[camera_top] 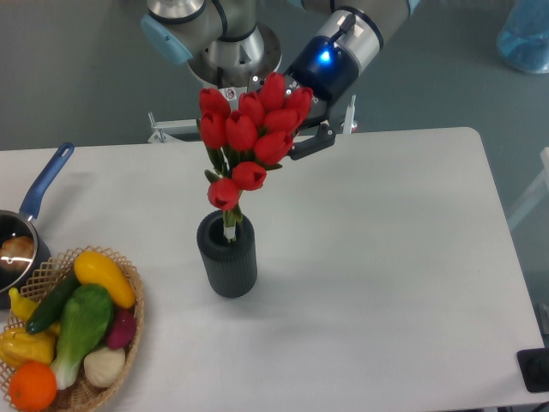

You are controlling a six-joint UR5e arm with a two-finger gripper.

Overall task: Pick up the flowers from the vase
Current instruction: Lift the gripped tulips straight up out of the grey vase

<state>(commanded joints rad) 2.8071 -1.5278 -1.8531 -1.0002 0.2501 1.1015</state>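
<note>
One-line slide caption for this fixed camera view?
Robot hand reaches behind red flowers standing in the ribbed grey vase on a white table.

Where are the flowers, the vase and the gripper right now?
flowers [250,133]: fixed camera, on a red bud in the middle of the bunch.
vase [228,266]: fixed camera, on its ribbed front wall.
gripper [302,136]: fixed camera, behind the buds, on the dark finger showing at their right edge.

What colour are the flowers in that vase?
Red buds on green stems; the flowers show clearly in the fixed camera view.
</note>
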